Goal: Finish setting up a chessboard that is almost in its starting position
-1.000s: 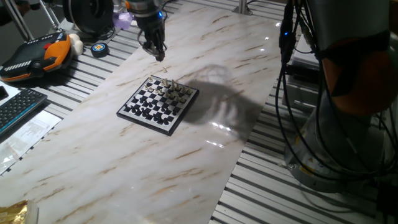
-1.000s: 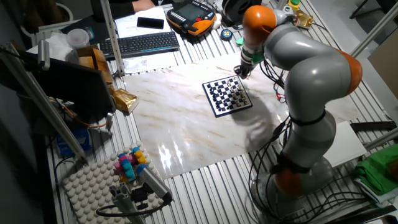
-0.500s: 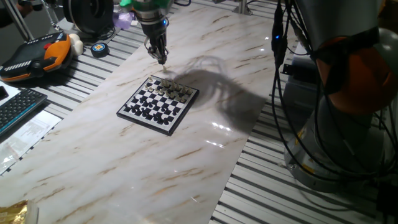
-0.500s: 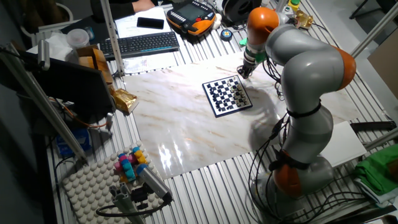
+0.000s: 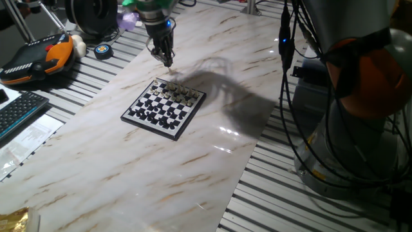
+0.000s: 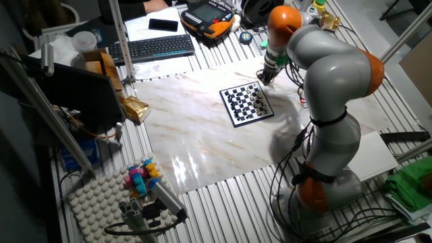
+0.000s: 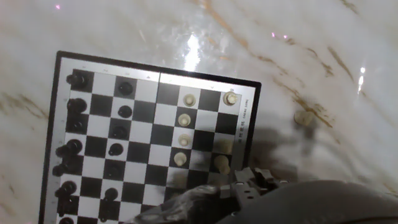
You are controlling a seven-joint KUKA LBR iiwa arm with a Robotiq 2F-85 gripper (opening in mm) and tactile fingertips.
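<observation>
The chessboard (image 5: 164, 106) lies on the marble slab, with dark pieces on one side and pale ones on the other. It also shows in the other fixed view (image 6: 246, 103) and fills the left of the hand view (image 7: 149, 155). One pale piece (image 7: 304, 118) stands off the board on the marble, beside the pale side's rim. My gripper (image 5: 166, 59) hovers above the slab just past the board's far corner, also seen in the other fixed view (image 6: 264, 76). Its fingers look close together, but they are blurred in the hand view, so I cannot tell their state.
A black keyboard (image 5: 16, 113) and an orange-black pendant (image 5: 35, 55) lie left of the slab. A tape roll (image 5: 103, 50) sits near the gripper. The robot's base and cables (image 5: 347, 129) stand right. A pegboard with coloured blocks (image 6: 135, 182) and a gold bag (image 6: 135, 108) lie further off.
Over the last second the gripper shifted a little toward the board's far corner and the arm's elbow swung. In the last half second it has barely moved.
</observation>
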